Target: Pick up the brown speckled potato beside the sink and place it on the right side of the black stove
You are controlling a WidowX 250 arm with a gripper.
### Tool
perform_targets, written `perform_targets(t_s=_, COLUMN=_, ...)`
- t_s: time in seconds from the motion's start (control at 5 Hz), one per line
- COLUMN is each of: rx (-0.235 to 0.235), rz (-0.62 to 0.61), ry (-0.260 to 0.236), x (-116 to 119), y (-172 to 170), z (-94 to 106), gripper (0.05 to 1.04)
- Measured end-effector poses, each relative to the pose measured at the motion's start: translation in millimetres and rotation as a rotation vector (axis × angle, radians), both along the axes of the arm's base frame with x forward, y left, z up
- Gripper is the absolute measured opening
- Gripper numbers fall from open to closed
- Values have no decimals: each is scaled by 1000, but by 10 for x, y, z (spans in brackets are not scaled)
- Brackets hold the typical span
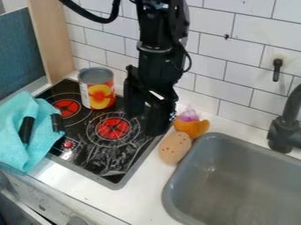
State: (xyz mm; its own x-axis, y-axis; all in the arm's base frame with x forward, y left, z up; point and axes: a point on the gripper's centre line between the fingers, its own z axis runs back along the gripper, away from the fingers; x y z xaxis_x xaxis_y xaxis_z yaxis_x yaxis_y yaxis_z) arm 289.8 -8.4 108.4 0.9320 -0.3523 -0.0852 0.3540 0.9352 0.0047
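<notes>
One black pincer (pixel 145 125), spread, over right side of stove (pixel 125 154). Can (pixel 96 90) upright at rear. Teal cloth (pixel 19 143), left. Speckled tan toy (pixel 175 148), orange toy (pixel 187 127) beside sink (pixel 169 193).

Glossy stovetop (pixel 134 148), metal can (pixel 97 89), matt spotted toy (pixel 175 148), cloth towel (pixel 16 147).
</notes>
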Motion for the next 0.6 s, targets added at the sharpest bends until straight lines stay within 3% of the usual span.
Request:
perform_targets(t_s=0.2, rx=-1, rz=0, ry=35, x=-25, y=-8, z=-95, gripper=1001)
perform_targets(t_s=0.4, rx=-38, rz=-14, ry=27, x=42, y=-76, z=-216, gripper=1001)
perform_targets(t_s=0.6, rx=-46, rz=5, ry=33, x=107, y=-95, z=-325, gripper=1001)
